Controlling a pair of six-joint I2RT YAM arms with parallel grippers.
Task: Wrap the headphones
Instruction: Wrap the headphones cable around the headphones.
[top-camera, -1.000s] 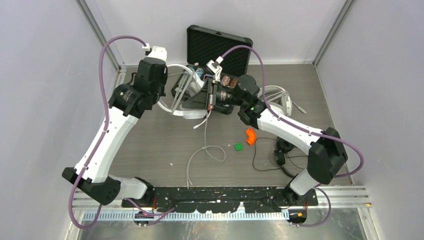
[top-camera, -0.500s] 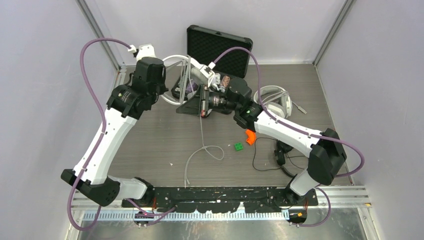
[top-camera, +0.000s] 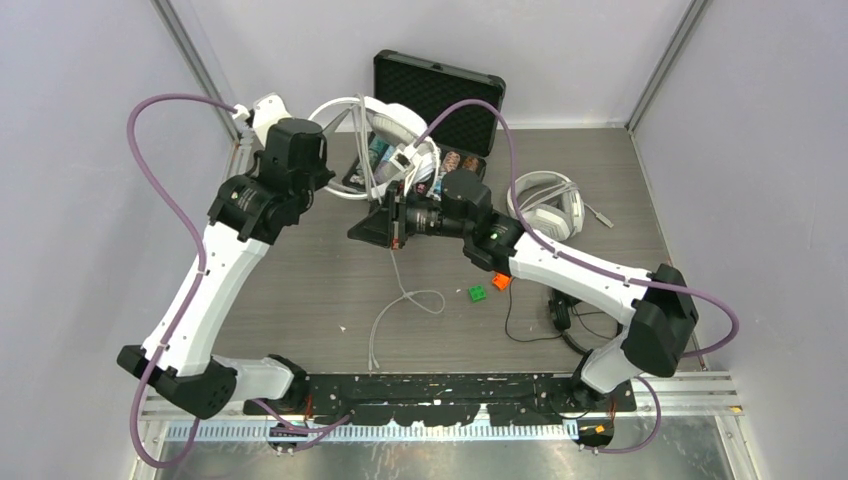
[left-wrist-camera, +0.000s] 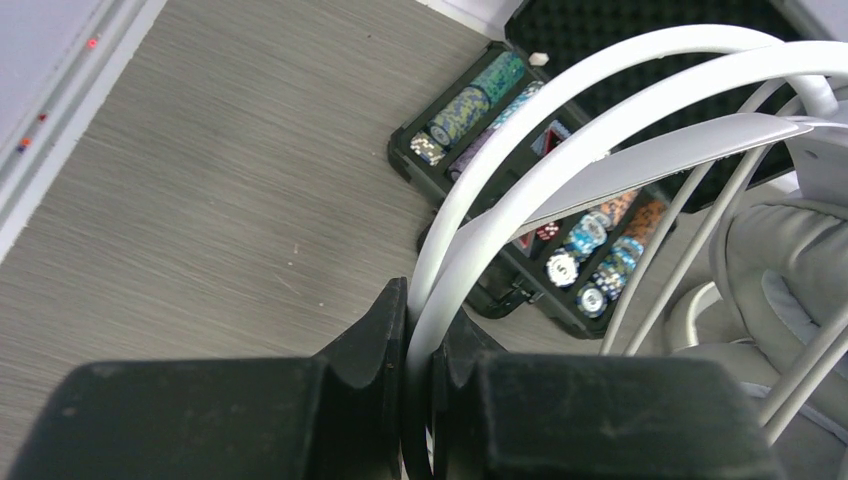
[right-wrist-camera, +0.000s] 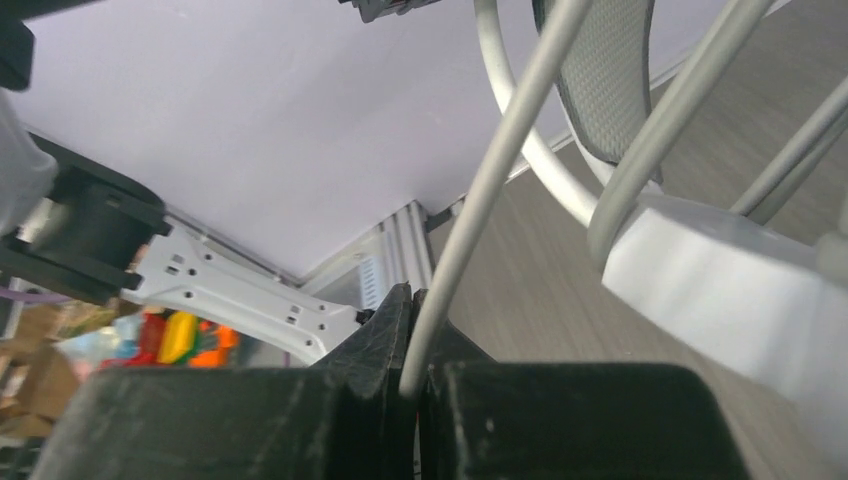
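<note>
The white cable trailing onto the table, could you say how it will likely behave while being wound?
The white cable looks floppy: it lies in loose curls, so slack will probably drag. Pinched in the right fingers, its smooth jacket may slip.

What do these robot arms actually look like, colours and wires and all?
The left arm and right arm have white shell segments linked by chunky black joints. A purple cable loops loosely along each one. The right arm shows a small green light. Each ends in a black two-fingered tool: left tool, right tool.
</note>
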